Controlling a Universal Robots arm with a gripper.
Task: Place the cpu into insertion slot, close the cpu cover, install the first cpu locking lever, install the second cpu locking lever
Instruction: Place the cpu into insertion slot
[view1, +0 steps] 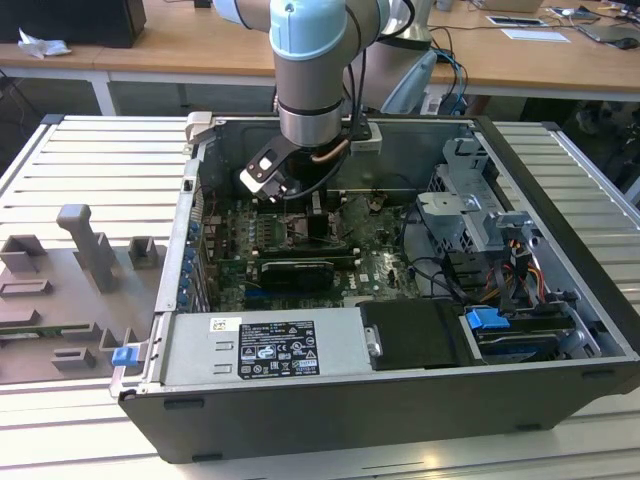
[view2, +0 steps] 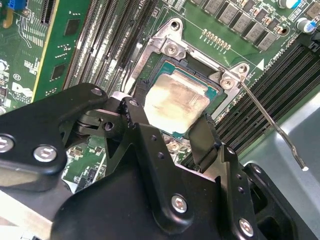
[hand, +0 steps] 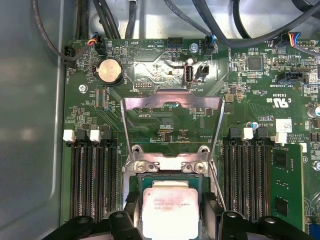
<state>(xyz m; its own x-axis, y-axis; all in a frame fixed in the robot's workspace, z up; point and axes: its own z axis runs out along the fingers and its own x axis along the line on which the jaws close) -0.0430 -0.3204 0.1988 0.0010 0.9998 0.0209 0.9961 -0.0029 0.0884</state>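
Note:
The cpu (view2: 175, 100), a pale silvery square, lies in the insertion slot (view2: 169, 46) on the green motherboard. My gripper (view2: 167, 125) reaches down over it, and the black fingers (view2: 202, 137) stand open at two opposite edges of the chip. In the first wrist view the cpu (hand: 170, 207) sits between the same fingers (hand: 132, 215) of the gripper (hand: 171, 220). The cpu cover (hand: 172, 100) is swung open, away from the insertion slot (hand: 170, 166). A thin locking lever (view2: 270, 122) sticks out unlatched beside the socket. In the exterior view the gripper (view1: 300, 205) is inside the computer case.
Long black memory slots (hand: 92, 180) run on both sides of the socket. Black cables (hand: 215, 20) cross the board's far end. The open computer case (view1: 330, 400) holds a power supply (view1: 270, 345) and drive cage (view1: 480, 215). Grey fixtures (view1: 85, 245) stand at the exterior view's left.

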